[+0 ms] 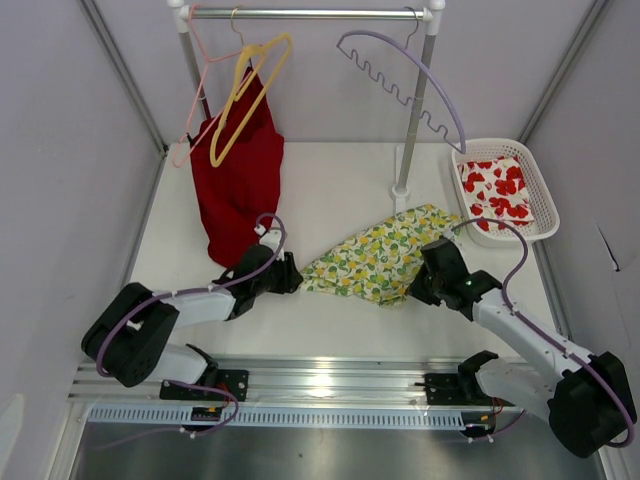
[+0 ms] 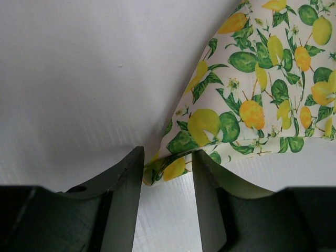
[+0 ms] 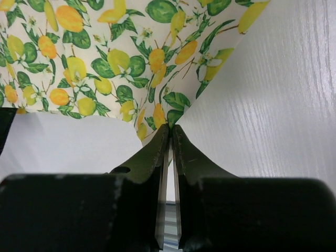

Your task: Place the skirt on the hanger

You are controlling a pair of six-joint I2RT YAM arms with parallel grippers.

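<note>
The skirt [image 1: 385,255], pale with lemons and green leaves, lies partly lifted in the middle of the table. My left gripper [image 1: 297,275] is at the skirt's left corner. In the left wrist view the gripper [image 2: 168,157] is open, and the corner of the skirt [image 2: 252,79] lies between its fingertips. My right gripper [image 1: 415,290] is at the skirt's near right corner. In the right wrist view the gripper [image 3: 170,126] is shut on the edge of the skirt [image 3: 105,58]. The yellow hanger [image 1: 245,100] hangs tilted from the rail [image 1: 310,14] at the back left.
A thin pink hanger [image 1: 200,90] and a red garment [image 1: 240,185] hang beside the yellow hanger. A lavender wavy hanger [image 1: 410,80] hangs to the right. The rack's post [image 1: 412,130] stands behind the skirt. A white basket [image 1: 490,145] holds red-flowered cloth at the back right.
</note>
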